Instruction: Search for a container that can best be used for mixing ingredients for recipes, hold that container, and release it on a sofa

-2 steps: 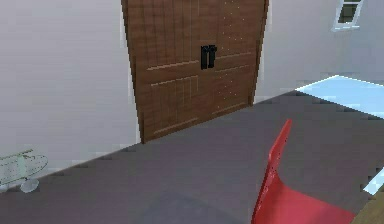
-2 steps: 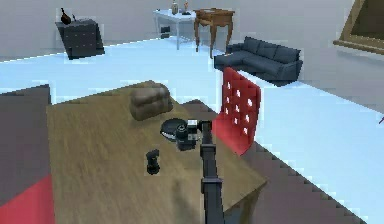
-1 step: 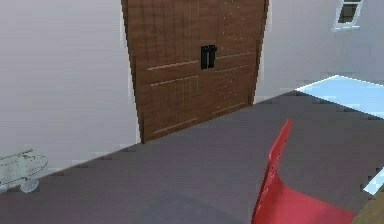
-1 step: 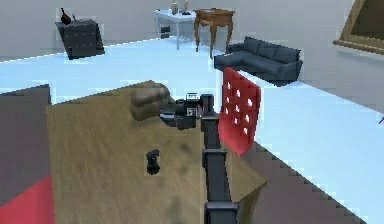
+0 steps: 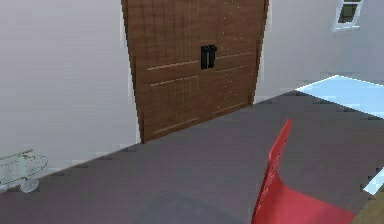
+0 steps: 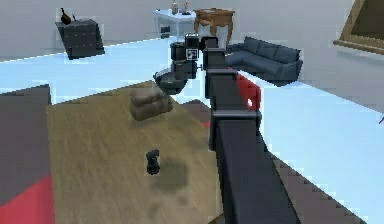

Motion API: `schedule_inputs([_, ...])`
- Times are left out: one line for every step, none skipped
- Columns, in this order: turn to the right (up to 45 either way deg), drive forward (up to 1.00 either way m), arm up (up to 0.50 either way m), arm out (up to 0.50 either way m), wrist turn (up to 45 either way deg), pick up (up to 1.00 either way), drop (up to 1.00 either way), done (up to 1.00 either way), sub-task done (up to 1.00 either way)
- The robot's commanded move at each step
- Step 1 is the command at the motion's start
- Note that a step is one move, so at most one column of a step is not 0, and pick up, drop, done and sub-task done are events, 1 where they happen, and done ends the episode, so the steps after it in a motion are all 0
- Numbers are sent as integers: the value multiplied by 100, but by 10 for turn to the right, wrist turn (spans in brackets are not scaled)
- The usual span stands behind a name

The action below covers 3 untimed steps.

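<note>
My arm reaches out over a wooden table (image 6: 100, 150) in the arm side view. The gripper (image 6: 164, 83) sits at the arm's far end, left of the two white marker squares. A brown, blocky thing (image 6: 148, 103) rests on the tabletop right by the fingers. I cannot tell whether the gripper holds anything. A small dark object (image 6: 153, 160) stands nearer on the same table. A dark grey sofa (image 6: 266, 56) stands farther out at the upper right, on a pale blue floor.
A red chair (image 5: 290, 190) is close at the forward view's lower right, before a brown double door (image 5: 195, 60). A clear glassy item (image 5: 20, 168) lies low left. The arm side view has a dark dresser (image 6: 80, 38), a white table (image 6: 174, 20) and a brown table (image 6: 214, 18).
</note>
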Motion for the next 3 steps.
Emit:
schedule_inputs([0,0,0,0,-450,0,0,0,0])
schedule_inputs([0,0,0,0,-450,0,0,0,0])
schedule_inputs([0,0,0,0,-240,0,0,0,0])
